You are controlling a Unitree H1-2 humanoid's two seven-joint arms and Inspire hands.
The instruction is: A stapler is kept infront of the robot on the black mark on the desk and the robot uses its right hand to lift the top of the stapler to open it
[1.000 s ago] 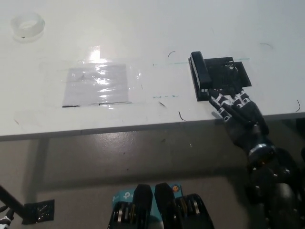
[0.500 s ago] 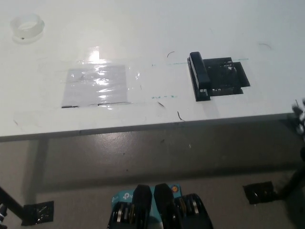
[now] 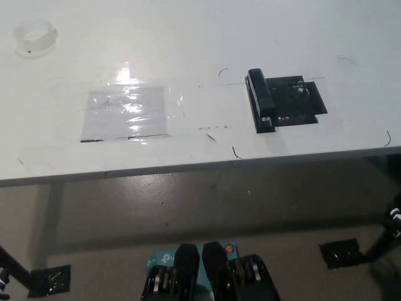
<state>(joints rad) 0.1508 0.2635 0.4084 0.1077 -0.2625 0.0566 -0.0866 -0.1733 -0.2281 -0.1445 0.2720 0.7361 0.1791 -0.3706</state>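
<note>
You see that the right hand (image 3: pixel 395 219), withdrawn from the stapler (image 3: pixel 261 100) to below the desk (image 3: pixel 188 37) edge, shows no readable finger state, while the stapler lies on the black mark (image 3: pixel 301 103).

So the bench (image 3: pixel 188 37) is a plain white top, front edge running across the middle of the head view with grey floor (image 3: pixel 188 207) below it. Sitting on it: a black stapler (image 3: pixel 261 100) lying flat along the left edge of a black square mark (image 3: pixel 297 100) toward the right side. Left of that there's a shiny patch of clear tape (image 3: pixel 125 113) stuck over a greyish rectangle, glare on it. Way up in the far left corner is a roll of clear tape (image 3: pixel 36 36), I think, it's pretty washed out. A few small dark scribbles (image 3: pixel 235 152) are scattered near the front edge.
</note>
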